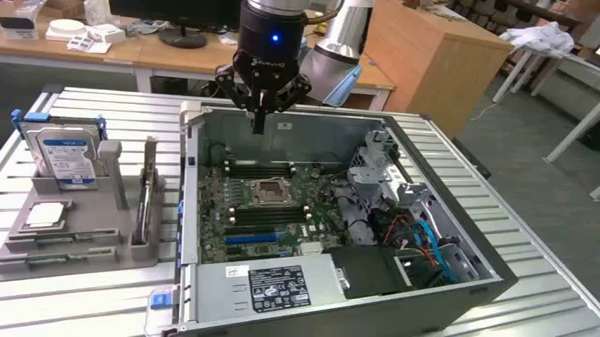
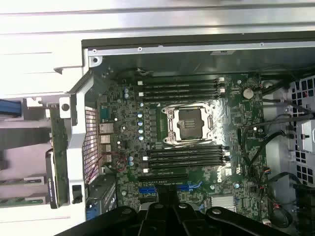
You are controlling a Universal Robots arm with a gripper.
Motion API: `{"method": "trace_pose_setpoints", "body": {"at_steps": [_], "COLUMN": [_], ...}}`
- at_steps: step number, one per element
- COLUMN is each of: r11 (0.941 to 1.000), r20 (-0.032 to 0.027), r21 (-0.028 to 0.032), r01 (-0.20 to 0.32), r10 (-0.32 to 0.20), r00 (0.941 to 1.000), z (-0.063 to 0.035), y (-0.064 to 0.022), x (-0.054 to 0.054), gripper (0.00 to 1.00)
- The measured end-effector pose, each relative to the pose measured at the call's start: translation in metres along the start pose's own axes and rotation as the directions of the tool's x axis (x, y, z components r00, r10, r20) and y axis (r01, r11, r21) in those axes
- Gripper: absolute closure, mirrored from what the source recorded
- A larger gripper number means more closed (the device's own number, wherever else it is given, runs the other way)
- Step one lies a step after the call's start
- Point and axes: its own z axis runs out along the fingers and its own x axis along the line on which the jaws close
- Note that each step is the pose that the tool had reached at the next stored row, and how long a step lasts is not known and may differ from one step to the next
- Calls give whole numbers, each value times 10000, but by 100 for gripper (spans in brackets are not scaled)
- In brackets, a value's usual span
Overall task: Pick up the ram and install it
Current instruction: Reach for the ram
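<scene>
The exterior view looks obliquely down on the open computer case (image 1: 319, 130) from beyond its power supply (image 1: 272, 284), some way off; the wrist view faces straight down, close above the case (image 2: 197, 54); both share its CPU socket (image 1: 271, 189) (image 2: 189, 123)

Reading a pale brand line, roughly "ROBOTIQ", across the black body of the gripper (image 1: 260, 123), just under a small blue light. Making out white "DELL" lettering on the green motherboard (image 2: 235, 142), turned sideways, just beside the end of one bank of memory slots (image 2: 187, 156). Showing a dark sticker (image 1: 278, 286) with white print and small marks on the power supply (image 1: 225, 298), the lines too fine to read. Carrying a blue-and-white label on the hard drive (image 1: 66, 158), with its print also unreadable.
</scene>
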Motion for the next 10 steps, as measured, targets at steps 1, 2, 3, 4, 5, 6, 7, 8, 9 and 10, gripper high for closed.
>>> {"method": "trace_pose_setpoints", "body": {"at_steps": [1, 2, 3, 4, 5, 6, 7, 8, 9, 10], "r11": [10000, 10000, 10000, 10000, 10000, 10000, 10000, 10000, 10000, 10000], "r20": [0, 0, 0, 0, 0, -1, 0, 0, 0, 0], "r21": [0, 0, 1, 0, 0, 1, 0, 1, 0, 0], "r01": [0, 0, 0, 0, 0, 0, 0, 0, 0, 0], "r10": [0, 0, 0, 0, 0, 0, 0, 0, 0, 0], "r00": [10000, 10000, 10000, 10000, 10000, 10000, 10000, 10000, 10000, 10000], "z": [0, 0, 0, 0, 0, 0, 0, 0, 0, 0], "y": [0, 0, 0, 0, 0, 0, 0, 0, 0, 0], "x": [0, 0, 0, 0, 0, 0, 0, 0, 0, 0], "gripper": [89, 89, 89, 89, 89, 89, 89, 89, 89, 89]}}
